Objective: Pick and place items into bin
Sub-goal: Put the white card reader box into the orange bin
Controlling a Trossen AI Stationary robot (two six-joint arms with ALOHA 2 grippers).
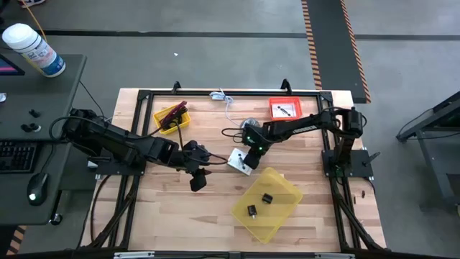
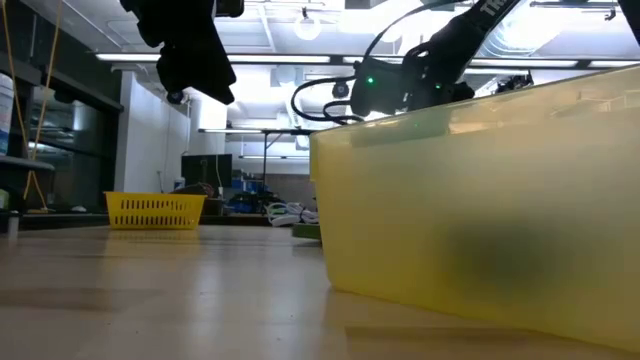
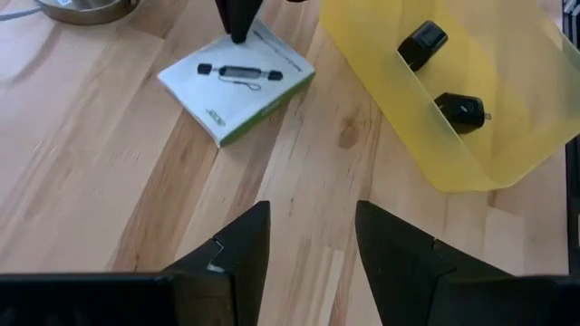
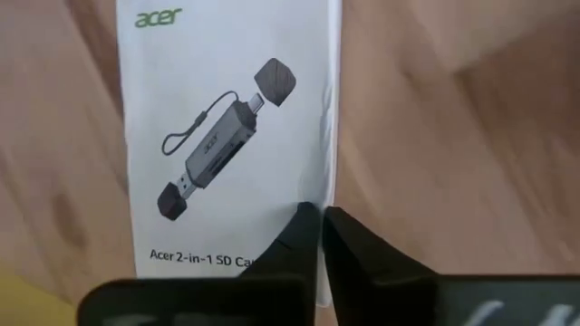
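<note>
Right gripper (image 4: 319,226) jaws pinch the white card's (image 4: 227,136) edge.

The wooden table (image 1: 180,208) carries a yellow bin (image 1: 277,208), white box (image 1: 239,160), yellow basket (image 1: 172,116).

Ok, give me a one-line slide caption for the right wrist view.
Right gripper shut on the edge of a white Acer card-reader box lying on the wooden table.
</note>
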